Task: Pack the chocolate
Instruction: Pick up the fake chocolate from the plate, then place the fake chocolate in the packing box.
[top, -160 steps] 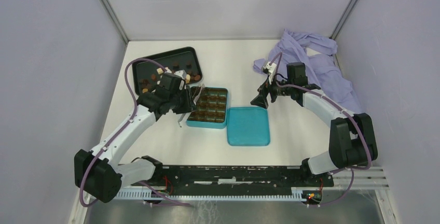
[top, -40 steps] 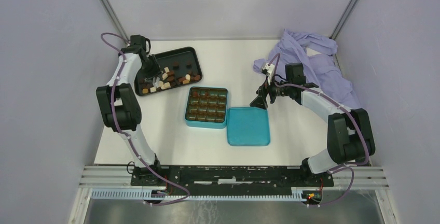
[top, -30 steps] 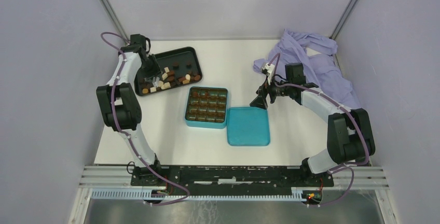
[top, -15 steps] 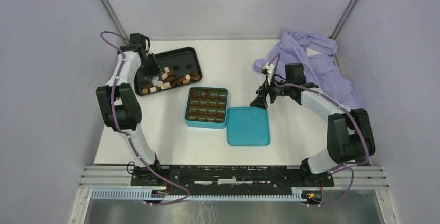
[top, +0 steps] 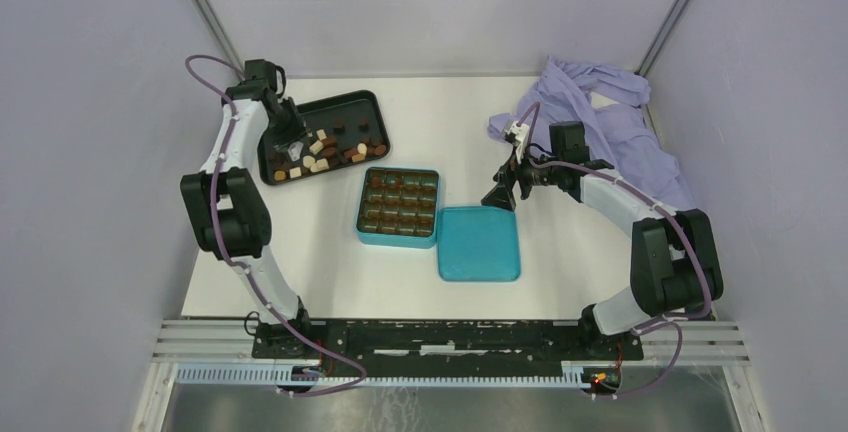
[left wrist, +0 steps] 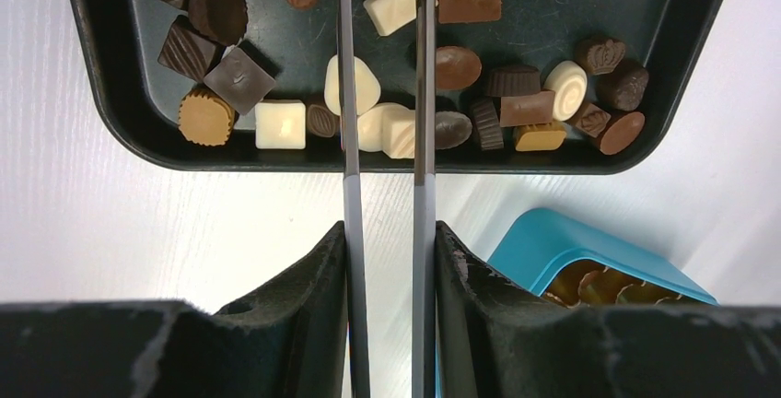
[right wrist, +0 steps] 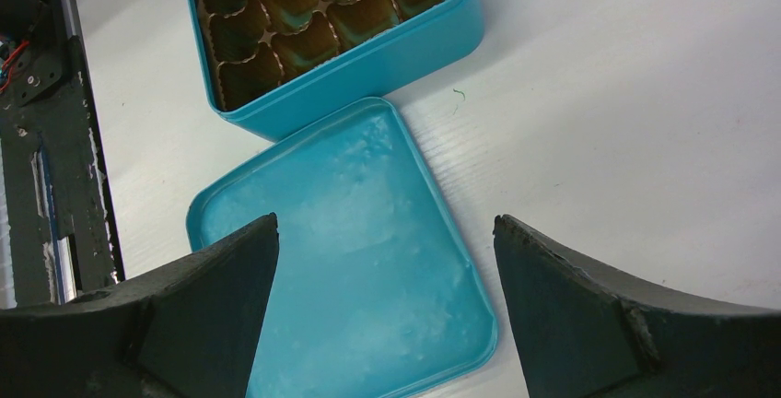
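Tongs held in the left gripper (top: 292, 148) point down over the black tray (top: 372, 102) in the far-left part of the table (top: 450, 122), low above the chocolate (top: 322, 146). From the top cam they're too small to judge the gap. The chocolate sits in that tray: dark, tan & cream pieces, bunched mostly toward its near rim. The right gripper (top: 499, 195) hangs w/ fingers spread wide, nothing btwn them, near the far-right corner of the teal lid (top: 478, 244). The lid lies flat, just beside the near-right corner of the open teal box (top: 361, 214), whose brown grid insert (top: 400, 202) faces up. A crumpled purple cloth (top: 612, 117) fills the far-right corner. Left wrist cam: two thin arms of the held tongs (left wrist: 424, 195) run parallel w/ a narrow gap, and their tips go off the top edge, so can't tell if they pinch a piece. Cream pieces show in that gap by the tray's near rim, w/ dark & tan ones on either side. One corner of the box shows lower right, apart from the tray. Right wrist cam: the broad black pads (right wrist: 175, 315) stand far apart, gripping nothing. The lid lies right below them, hollow side up, w/ the box beyond it, its corner close to the lid's edge.
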